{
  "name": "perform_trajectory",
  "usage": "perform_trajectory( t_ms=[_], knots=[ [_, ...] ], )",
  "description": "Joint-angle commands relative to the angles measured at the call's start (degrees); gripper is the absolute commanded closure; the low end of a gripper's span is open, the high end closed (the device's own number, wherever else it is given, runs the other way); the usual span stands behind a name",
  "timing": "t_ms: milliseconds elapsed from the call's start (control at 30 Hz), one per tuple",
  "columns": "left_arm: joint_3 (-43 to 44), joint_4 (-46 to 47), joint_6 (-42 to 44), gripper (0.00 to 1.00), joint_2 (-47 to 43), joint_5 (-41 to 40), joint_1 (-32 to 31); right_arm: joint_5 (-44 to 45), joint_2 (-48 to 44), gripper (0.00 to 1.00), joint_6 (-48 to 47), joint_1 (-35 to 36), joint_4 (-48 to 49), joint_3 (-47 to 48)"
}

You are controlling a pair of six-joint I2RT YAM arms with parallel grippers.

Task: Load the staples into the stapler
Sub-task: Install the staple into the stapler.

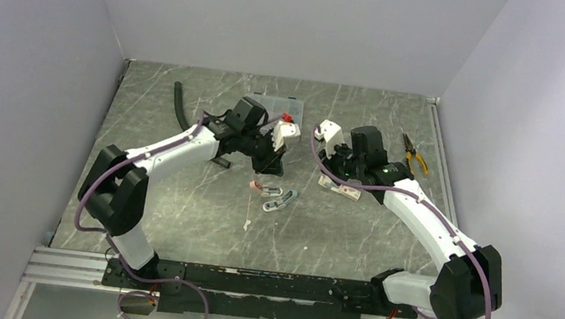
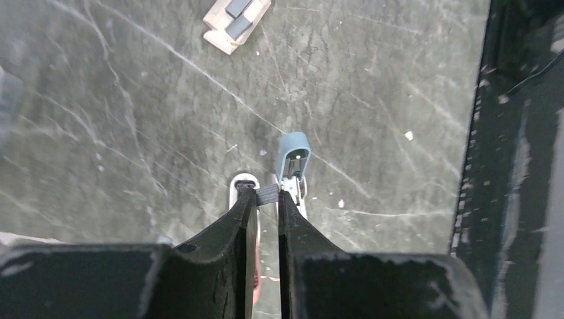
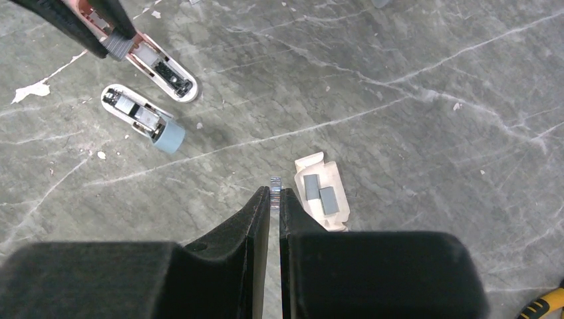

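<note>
Above the opened pink mini stapler (image 3: pixel 163 66) and blue mini stapler (image 2: pixel 292 158), our left gripper (image 2: pixel 267 199) pinches a staple strip (image 2: pixel 267 193). Our right gripper (image 3: pixel 275 194), nearly closed, nips a smaller strip (image 3: pixel 275 182) beside the carton (image 3: pixel 324 196). If we release tilted, the staples could miss the narrow channel.

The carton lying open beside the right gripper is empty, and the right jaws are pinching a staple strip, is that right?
Not quite. The carton is not empty: the right wrist view shows two grey staple strips lying in it. It does lie open beside the right gripper, whose jaws pinch a staple strip.
</note>
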Motion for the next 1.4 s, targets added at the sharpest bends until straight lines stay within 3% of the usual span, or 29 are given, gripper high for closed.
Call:
perform_trajectory(
  t_ms=[0, 333, 667, 900, 1367],
  knots=[
    [-2.85, 2.51, 13.12, 0.97, -3.59, -8.27, -2.29, -0.87, 0.13, 0.88, 0.65, -0.77, 2.37, -0.05],
    [-7.33, 5.91, 16.17, 0.97, -3.61, -15.46, -4.87, -1.51, -2.58, 0.88, 0.79, -2.65, 2.75, -0.63],
    [-10.8, 10.87, 14.66, 0.97, 0.02, -11.96, -5.06, -3.56, -3.59, 0.88, 0.79, -6.23, 2.41, -0.75],
    [-11.72, 12.05, 18.04, 0.97, 1.63, -9.52, -5.14, -3.96, -2.68, 0.88, 0.9, -6.47, 2.27, -0.48],
    [-7.92, 9.38, 21.91, 0.97, 6.1, -9.3, -5.11, -4.49, -2.75, 0.88, 0.42, -6.79, 1.98, -0.68]
  ],
)
